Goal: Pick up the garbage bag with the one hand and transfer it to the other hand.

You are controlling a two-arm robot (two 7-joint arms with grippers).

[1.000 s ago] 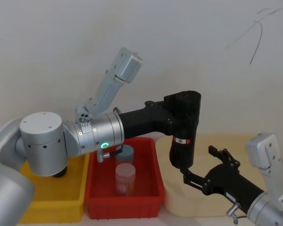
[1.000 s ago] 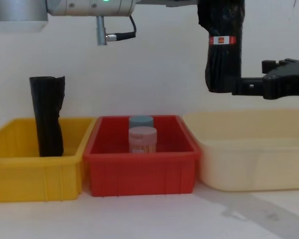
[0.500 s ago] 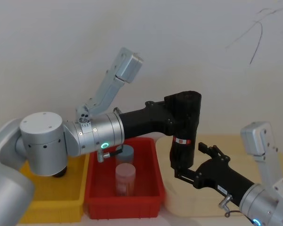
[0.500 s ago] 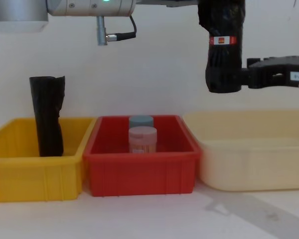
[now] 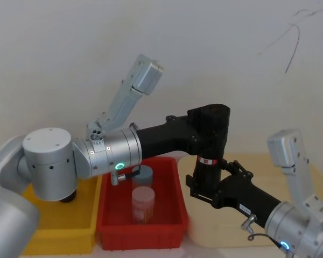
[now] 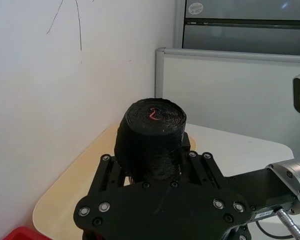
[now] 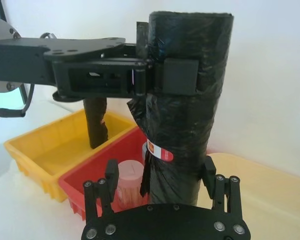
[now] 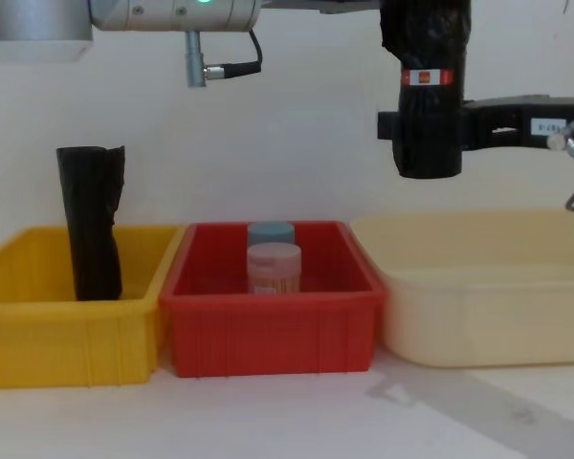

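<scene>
Garbage bag (image 5: 209, 171): hung upright in mid-air over cream tub's (image 8: 478, 287) left end, pinched near top by left gripper (image 5: 207, 137), lower part newly straddled by right gripper (image 5: 214, 184), moved in from the side and spread wide; handover judged one squeeze away.

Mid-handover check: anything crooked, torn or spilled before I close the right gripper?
Nothing serious. The garbage bag hangs upright in the left gripper, with the right gripper open around its lower end. One oddity: a loose strip of plastic dangles below the label. The ragged-topped roll stands in the yellow bin; nothing spilled.
</scene>
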